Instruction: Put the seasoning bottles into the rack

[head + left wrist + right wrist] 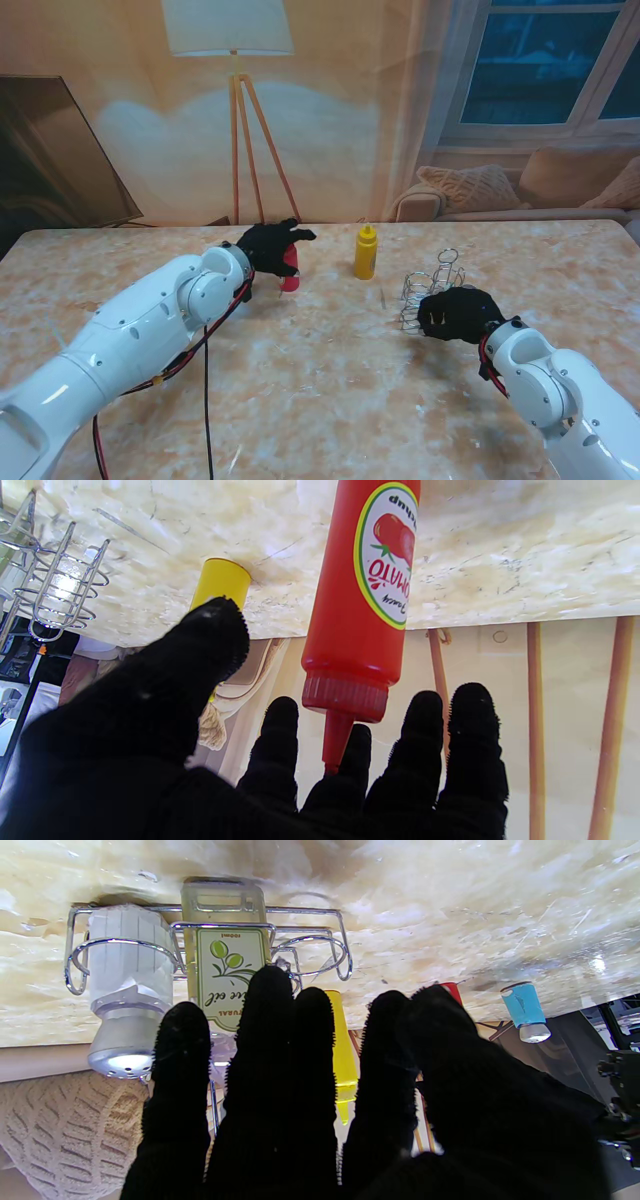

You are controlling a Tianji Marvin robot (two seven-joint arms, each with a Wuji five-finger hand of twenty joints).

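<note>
A red tomato ketchup bottle [291,271] [360,595] stands upright on the marble table. My left hand [270,244] [300,770] is at its cap, fingers spread on either side, open and not closed on it. A yellow squeeze bottle [366,252] [220,580] [341,1050] stands to its right. The wire rack [428,285] [310,947] [50,580] holds a white shaker [125,990] and an olive oil bottle [227,965]; one ring is empty. My right hand [458,312] [310,1100] is just in front of the rack, fingers extended, open, holding nothing.
A small blue shaker [525,1010] stands on the table past the red bottle in the right wrist view; the stand view does not show it. Beyond the table's far edge are a tripod floor lamp [240,120] and a sofa with cushions [470,188].
</note>
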